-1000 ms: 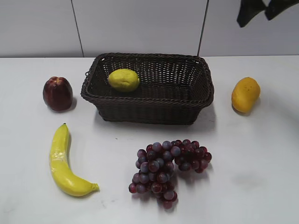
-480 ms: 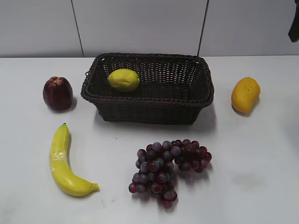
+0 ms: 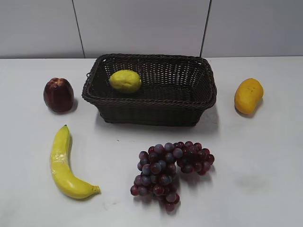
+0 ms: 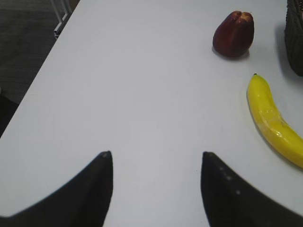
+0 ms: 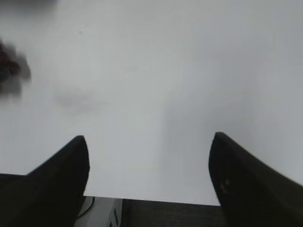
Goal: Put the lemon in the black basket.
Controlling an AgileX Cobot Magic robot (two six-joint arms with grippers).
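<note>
The lemon (image 3: 125, 81) is pale greenish-yellow and lies inside the black basket (image 3: 208, 94), at its left end. The basket stands at the back middle of the white table; its corner shows in the left wrist view (image 4: 296, 38). Neither gripper shows in the exterior view. My left gripper (image 4: 156, 156) is open and empty over bare table, left of the banana. My right gripper (image 5: 149, 139) is open and empty over the table's near edge, far from the basket.
A dark red apple (image 3: 58, 95) sits left of the basket and a banana (image 3: 64, 165) lies in front of it. Purple grapes (image 3: 168, 170) lie in front of the basket. An orange-yellow mango (image 3: 248, 95) sits at the right. The apple (image 4: 233, 34) and banana (image 4: 272, 120) also show in the left wrist view.
The right arm's dark gripper, seen at the top right of the exterior view, has moved right and out of the picture. The lemon and the other fruit have not moved.
</note>
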